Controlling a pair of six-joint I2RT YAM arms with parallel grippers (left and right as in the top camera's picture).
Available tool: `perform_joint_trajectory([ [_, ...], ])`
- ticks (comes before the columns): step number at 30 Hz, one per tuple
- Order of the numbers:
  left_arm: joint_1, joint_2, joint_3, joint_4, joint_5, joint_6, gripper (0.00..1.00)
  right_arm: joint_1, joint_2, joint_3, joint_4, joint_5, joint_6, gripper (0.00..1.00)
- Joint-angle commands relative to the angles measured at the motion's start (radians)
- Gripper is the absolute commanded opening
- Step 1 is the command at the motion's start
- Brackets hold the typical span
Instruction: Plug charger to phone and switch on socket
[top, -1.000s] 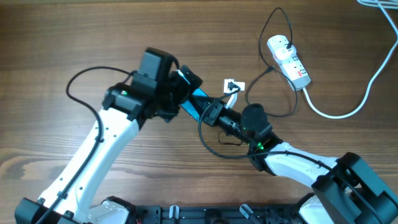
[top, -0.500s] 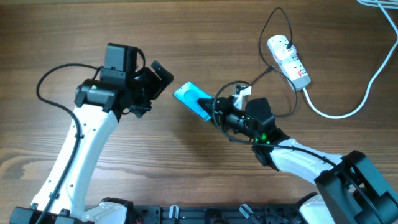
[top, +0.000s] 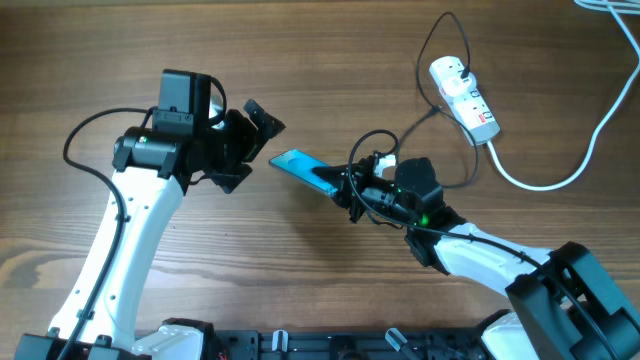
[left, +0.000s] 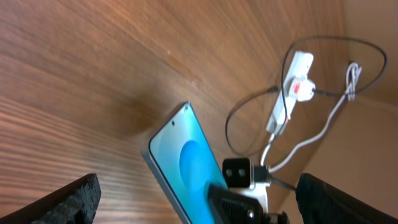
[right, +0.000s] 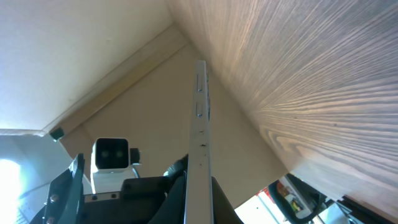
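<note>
The phone (top: 303, 168), cyan screen up and tilted, is held at its right end by my right gripper (top: 345, 187), above the table. In the right wrist view the phone (right: 200, 124) stands edge-on between the shut jaws (right: 200, 202). My left gripper (top: 256, 146) is open and empty, a little left of the phone. In the left wrist view the phone (left: 183, 163) lies between my wide-open fingers (left: 202, 202). The white socket (top: 465, 98) lies at the back right, also in the left wrist view (left: 292, 81). The black charger cable (top: 432, 45) loops from it toward my right gripper; its tip is hidden.
The socket's thick white cord (top: 590, 140) curves off to the right edge. My right arm (top: 480, 262) stretches from the lower right. My left arm (top: 130, 250) rises from the lower left. The table is brown wood (top: 80, 60).
My left gripper has let go of the phone and drawn back to the left. My right gripper now holds the phone alone and has tipped it more edge-on.
</note>
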Motion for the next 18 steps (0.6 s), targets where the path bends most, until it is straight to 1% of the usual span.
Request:
perform_joint_trajectory([
  [1,0.002,-0.020,-0.020,-0.016,0.086,0.016,1.00,0.001,0.002,0.020,0.028,-0.009,0.023,0.04],
  [4,0.002,-0.020,-0.044,0.003,0.184,0.016,1.00,0.001,0.002,0.020,0.041,0.002,0.023,0.04],
  [8,0.002,-0.020,-0.103,0.100,0.298,-0.008,0.99,0.001,0.002,0.020,0.085,0.005,0.022,0.04],
  [12,0.002,-0.020,-0.170,0.148,0.309,-0.038,0.97,0.001,0.002,0.020,0.094,0.013,0.021,0.04],
  [13,0.002,-0.020,-0.191,0.169,0.309,-0.051,0.94,0.001,0.002,0.021,0.094,0.013,0.019,0.04],
  [15,0.002,-0.020,-0.219,0.209,0.310,-0.101,0.82,0.002,0.002,0.020,0.095,0.012,0.019,0.04],
  [16,0.002,-0.020,-0.232,0.240,0.310,-0.136,0.77,0.002,0.002,0.020,0.095,0.013,0.019,0.04],
  [18,-0.002,-0.020,-0.244,0.278,0.310,-0.169,0.76,0.002,0.002,0.020,0.095,0.013,0.018,0.04],
])
